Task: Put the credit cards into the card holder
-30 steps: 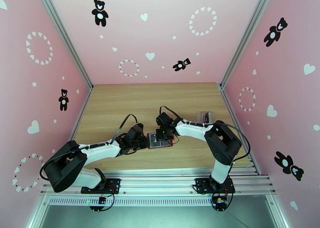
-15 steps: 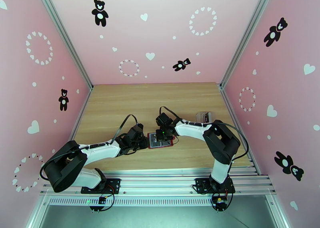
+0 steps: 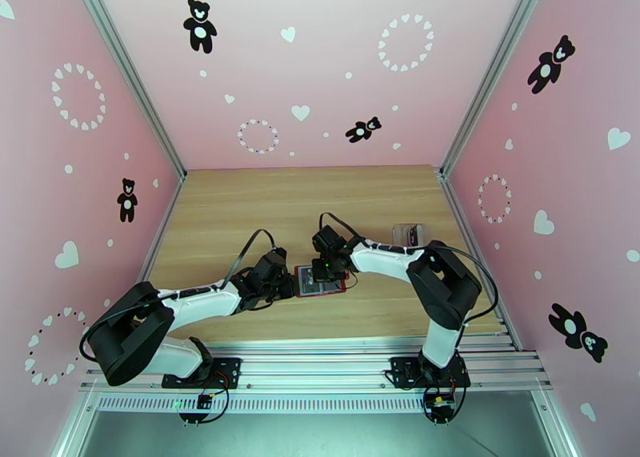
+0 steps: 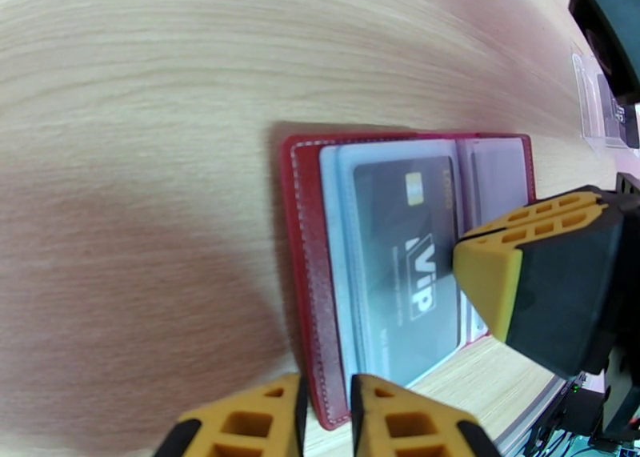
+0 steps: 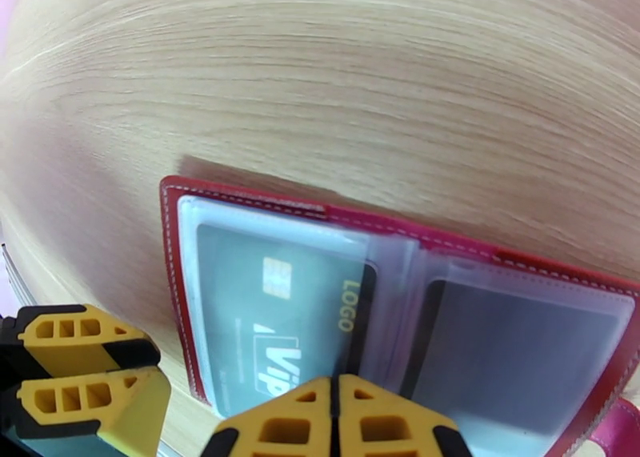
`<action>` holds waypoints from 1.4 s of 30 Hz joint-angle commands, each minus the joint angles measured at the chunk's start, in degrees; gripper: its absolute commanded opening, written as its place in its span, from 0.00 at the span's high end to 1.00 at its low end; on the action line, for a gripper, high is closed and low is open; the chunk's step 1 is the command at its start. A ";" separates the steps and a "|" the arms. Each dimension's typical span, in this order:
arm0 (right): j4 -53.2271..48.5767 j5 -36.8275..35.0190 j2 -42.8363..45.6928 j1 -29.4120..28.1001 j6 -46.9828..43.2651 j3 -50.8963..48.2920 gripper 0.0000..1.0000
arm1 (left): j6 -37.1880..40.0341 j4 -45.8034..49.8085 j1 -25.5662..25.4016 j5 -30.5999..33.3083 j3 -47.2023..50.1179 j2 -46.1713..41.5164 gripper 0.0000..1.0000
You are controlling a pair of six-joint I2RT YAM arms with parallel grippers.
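Overhead, the dark red leather-like folding card holder (image 3: pixel 320 282) lies open on the pale wooden table (image 3: pixel 240 202). From the left wrist, the left gripper (image 4: pixel 326 388) looks pinched on its near corner; a dark grey plastic credit card (image 4: pixel 400 250) sits in a clear sleeve (image 4: pixel 336 210). From the right wrist, the right gripper (image 5: pixel 332 386) is closed, tips on that card. Thin, stiff, slick: probably best pushed by an edge.

Red stitched leather-look card holder (image 4: pixel 308 314) w/ glossy clr plastic sleeves (image 5: pixel 392 274); table (image 4: pixel 160 90) matt wood.
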State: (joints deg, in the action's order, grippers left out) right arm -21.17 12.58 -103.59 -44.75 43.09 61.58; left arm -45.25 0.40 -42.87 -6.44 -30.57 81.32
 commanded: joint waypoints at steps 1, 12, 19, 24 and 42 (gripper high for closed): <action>-2.03 -1.79 2.26 0.10 -0.24 0.33 0.90 | -0.45 -1.01 0.33 -0.40 0.55 -1.20 0.78; -1.51 -1.21 -1.20 0.19 -0.46 0.64 0.90 | -0.39 -0.53 0.34 -0.41 0.42 -1.49 0.78; -1.25 -0.89 -2.84 0.19 -0.86 0.38 0.90 | -0.43 -0.28 0.34 -0.51 -0.10 -1.85 0.77; -1.07 -1.15 -3.13 0.15 -0.87 -0.13 0.90 | -0.61 -0.80 0.33 -1.27 -0.37 -2.31 0.75; -0.06 -0.98 -2.60 0.26 -0.55 -1.40 0.90 | -1.46 -5.50 0.38 -5.74 -2.96 2.79 0.68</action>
State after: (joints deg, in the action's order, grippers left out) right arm -20.73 11.88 -104.88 -44.62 42.87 61.34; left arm -46.37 -3.95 -42.87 -10.81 -32.14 82.74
